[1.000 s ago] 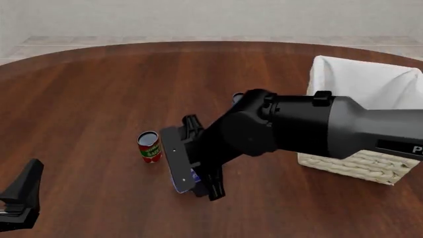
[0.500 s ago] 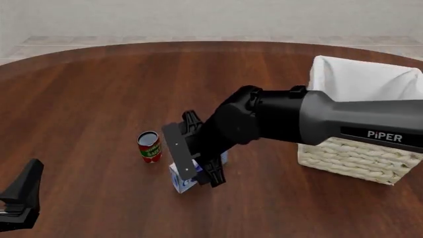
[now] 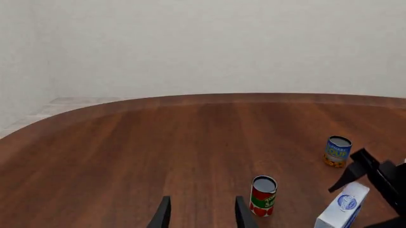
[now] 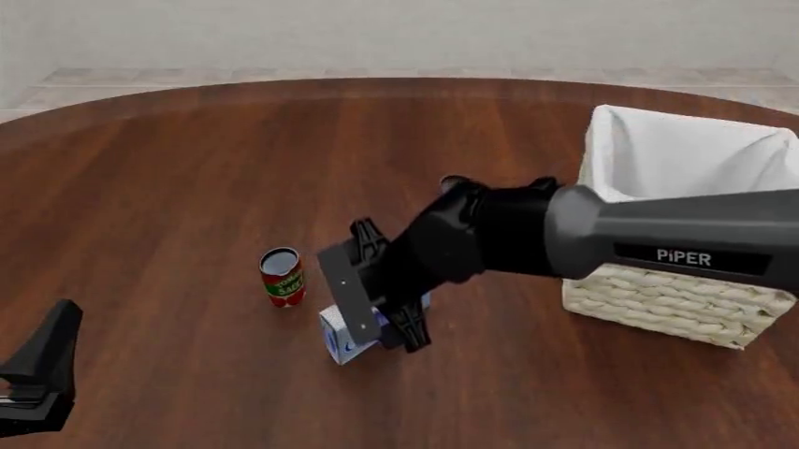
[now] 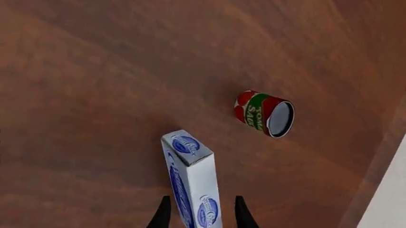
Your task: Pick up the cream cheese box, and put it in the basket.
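Observation:
The cream cheese box (image 5: 190,173), white with blue oval logos, stands on its narrow edge on the brown table. It also shows in the front view (image 4: 337,342) and the left wrist view (image 3: 343,210). My right gripper (image 5: 201,216) is open, with one finger on each side of the box and a small gap on both sides. In the front view the right gripper (image 4: 381,329) is low over the box. The basket (image 4: 680,295), cream wicker with white cloth lining, stands at the right. My left gripper (image 4: 37,374) is open and empty at the near left.
A red tomato can (image 4: 283,277) stands just left of the box; it also shows in the right wrist view (image 5: 263,113). A blue can (image 3: 337,151) stands farther back, mostly hidden behind the right arm in the front view.
The right arm has drawn away from the camera and lowered, bringing its fingers down around the box. The box now shows more. The left arm has not moved.

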Tool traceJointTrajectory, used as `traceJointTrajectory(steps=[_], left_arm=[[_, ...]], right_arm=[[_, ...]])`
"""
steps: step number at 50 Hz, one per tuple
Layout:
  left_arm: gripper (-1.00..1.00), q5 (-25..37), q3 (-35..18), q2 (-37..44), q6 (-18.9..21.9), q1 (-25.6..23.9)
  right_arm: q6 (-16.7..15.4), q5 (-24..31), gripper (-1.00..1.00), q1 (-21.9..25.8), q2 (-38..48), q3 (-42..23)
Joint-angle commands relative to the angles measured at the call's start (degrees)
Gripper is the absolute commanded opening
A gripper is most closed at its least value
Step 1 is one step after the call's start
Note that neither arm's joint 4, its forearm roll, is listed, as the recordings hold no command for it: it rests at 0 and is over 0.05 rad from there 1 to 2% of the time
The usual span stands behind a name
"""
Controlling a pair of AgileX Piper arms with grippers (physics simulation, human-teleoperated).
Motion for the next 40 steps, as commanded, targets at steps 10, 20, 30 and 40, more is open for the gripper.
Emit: traceJointTrajectory(steps=[10,20,30,40], left_arm=[[1.00,0.00,0.00,0.00,0.00,0.00],[1.00,0.00,0.00,0.00,0.00,0.00],[1.00,0.00,0.00,0.00,0.00,0.00],[1.00,0.00,0.00,0.00,0.00,0.00]], right_arm=[[-1.86,-1.96,1.00,-1.25,1.10,1.70],[-3.53,-5.43,1.00,-4.80,2.59,3.13],[-9.83,-10.35,1.00,-9.25,2.67,8.54],[-10.01,-10.71,1.00,-9.70,2.74,8.46]])
